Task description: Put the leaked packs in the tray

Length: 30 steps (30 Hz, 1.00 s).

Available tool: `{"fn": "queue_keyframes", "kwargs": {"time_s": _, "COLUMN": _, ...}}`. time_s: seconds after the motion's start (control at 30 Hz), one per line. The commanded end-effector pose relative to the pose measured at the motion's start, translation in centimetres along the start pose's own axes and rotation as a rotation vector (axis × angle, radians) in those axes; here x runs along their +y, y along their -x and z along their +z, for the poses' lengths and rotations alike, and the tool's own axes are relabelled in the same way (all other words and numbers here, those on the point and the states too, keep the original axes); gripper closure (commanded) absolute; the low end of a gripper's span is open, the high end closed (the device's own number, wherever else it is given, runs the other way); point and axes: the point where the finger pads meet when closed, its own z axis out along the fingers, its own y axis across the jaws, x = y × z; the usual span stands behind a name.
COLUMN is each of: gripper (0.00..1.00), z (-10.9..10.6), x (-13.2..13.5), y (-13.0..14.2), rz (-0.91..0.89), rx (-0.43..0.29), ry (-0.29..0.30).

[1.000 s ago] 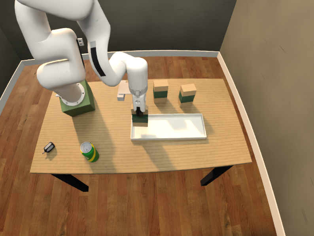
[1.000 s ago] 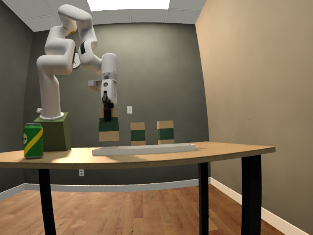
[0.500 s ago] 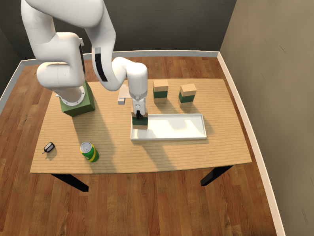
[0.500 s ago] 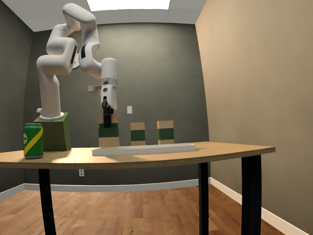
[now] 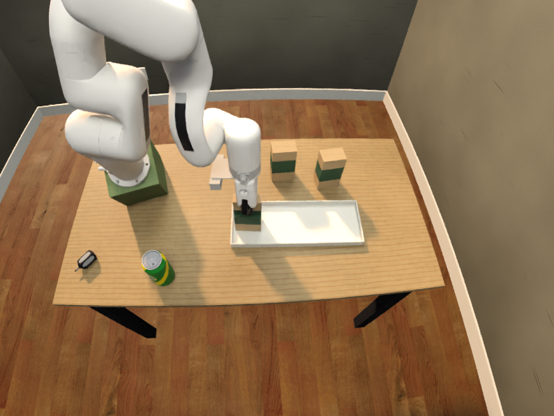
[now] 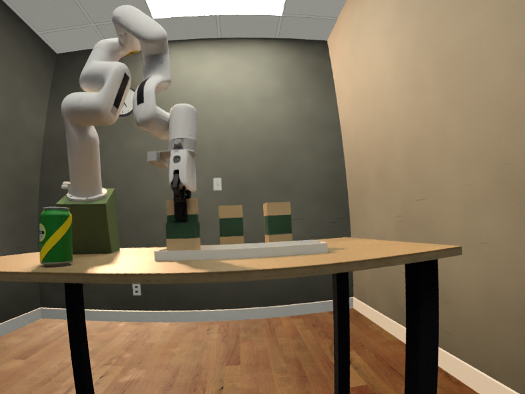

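Observation:
My gripper [image 5: 245,208] [image 6: 180,213] is shut on a tan coffee pack with a green band [image 5: 248,220] [image 6: 183,234]. It holds the pack upright from above, low in the left end of the white tray [image 5: 312,243] [image 6: 254,250]. The pack's foot sits down inside the tray's rim. Two more packs of the same look stand upright on the table behind the tray: the middle pack [image 5: 282,160] [image 6: 231,223] and the right pack [image 5: 331,168] [image 6: 277,221].
A green and yellow can [image 5: 157,267] [image 6: 55,235] stands near the table's front left. A small dark key fob [image 5: 86,260] lies at the far left. The arm's green base block [image 5: 136,183] [image 6: 95,222] stands at the back left.

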Motion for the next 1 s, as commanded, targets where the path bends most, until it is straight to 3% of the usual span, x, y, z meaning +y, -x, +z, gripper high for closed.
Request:
{"fn": "queue_keyframes", "kwargs": {"time_s": 0.0, "gripper": 0.75, "z": 0.06, "x": 0.05, "y": 0.14, "rz": -0.001, "rx": -0.003, "ry": 0.0}}
{"fn": "queue_keyframes", "kwargs": {"time_s": 0.33, "gripper": 0.75, "z": 0.06, "x": 0.05, "y": 0.14, "rz": -0.001, "rx": -0.003, "ry": 0.0}}
{"fn": "queue_keyframes", "kwargs": {"time_s": 0.37, "gripper": 0.15, "z": 0.06, "x": 0.05, "y": 0.14, "rz": -0.001, "rx": -0.003, "ry": 0.0}}
{"fn": "queue_keyframes", "kwargs": {"time_s": 0.97, "gripper": 0.15, "z": 0.06, "x": 0.05, "y": 0.14, "rz": -0.001, "rx": -0.003, "ry": 0.0}}
